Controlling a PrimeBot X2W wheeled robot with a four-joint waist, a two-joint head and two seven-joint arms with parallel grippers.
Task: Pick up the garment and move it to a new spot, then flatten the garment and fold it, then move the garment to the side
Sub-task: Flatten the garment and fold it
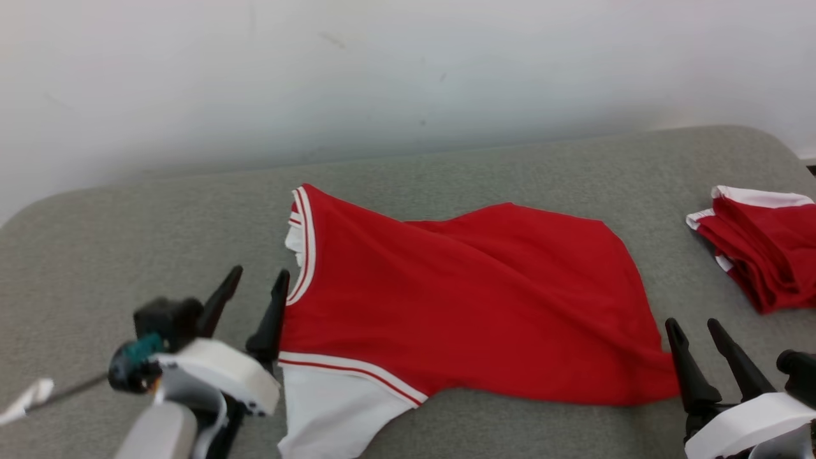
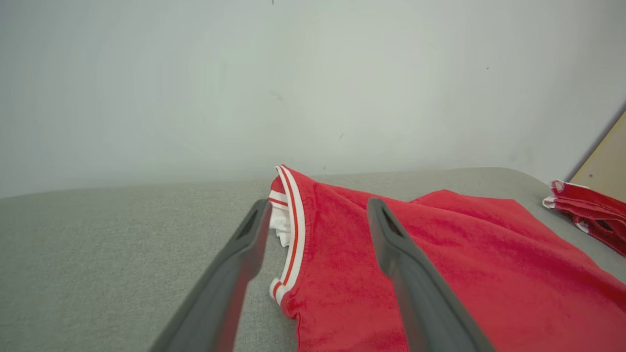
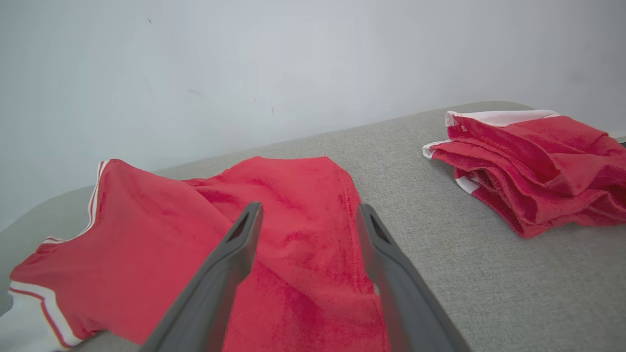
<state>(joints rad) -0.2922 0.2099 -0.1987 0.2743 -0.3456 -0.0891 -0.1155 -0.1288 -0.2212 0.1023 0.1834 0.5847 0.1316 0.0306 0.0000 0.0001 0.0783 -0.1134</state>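
Note:
The garment (image 1: 459, 299) is a red top with white sleeves and white-and-red trim, spread across the middle of the grey padded table (image 1: 127, 242) with a few creases. My left gripper (image 1: 260, 274) is open at its left edge, beside the trimmed neckline. In the left wrist view that gripper (image 2: 318, 215) straddles the striped trim, nothing pinched, above the garment (image 2: 440, 254). At the garment's right bottom corner my right gripper (image 1: 695, 326) stands open. From the right wrist, its fingers (image 3: 305, 212) spread over the garment's (image 3: 293, 210) hem, free of cloth.
A stack of folded red garments (image 1: 765, 248) with white trim lies at the table's right edge, apart from the spread one; it shows too in the right wrist view (image 3: 533, 166). A pale wall (image 1: 382, 76) rises behind the table.

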